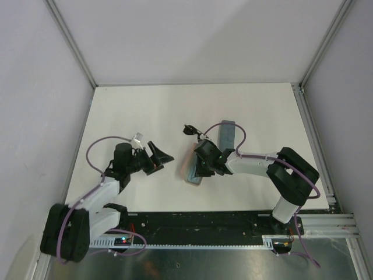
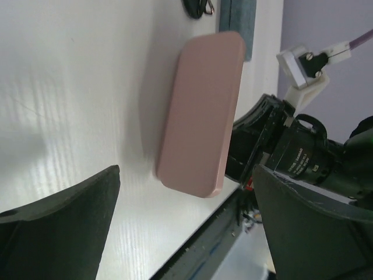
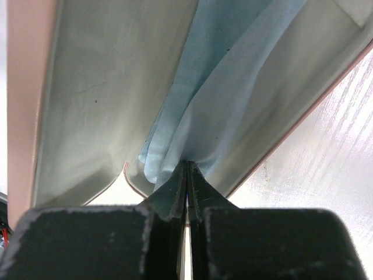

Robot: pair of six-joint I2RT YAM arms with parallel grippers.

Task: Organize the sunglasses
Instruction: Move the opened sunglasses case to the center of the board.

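The thin black wire-framed sunglasses [image 1: 191, 129] lie folded on the table, next to the far end of a blue-grey case [image 1: 226, 135]; in the left wrist view the sunglasses [image 2: 198, 7] show at the top edge. A pink case [image 1: 193, 174] lies at mid-table, its pink outside [image 2: 201, 111] facing my left wrist camera. My right gripper [image 1: 200, 169] reaches into the opened case. There the right gripper [image 3: 187, 166] is shut on a light-blue cloth [image 3: 215, 87] between the pale linings. My left gripper [image 1: 160, 160] hovers left of the case. The left gripper [image 2: 185, 192] is open and empty.
The blue-grey case [image 2: 239, 17] lies just beyond the pink one. The table's dark front rail [image 1: 204, 221] runs on the near side of the pink case. Grey walls [image 1: 35, 87] enclose the white table on three sides.
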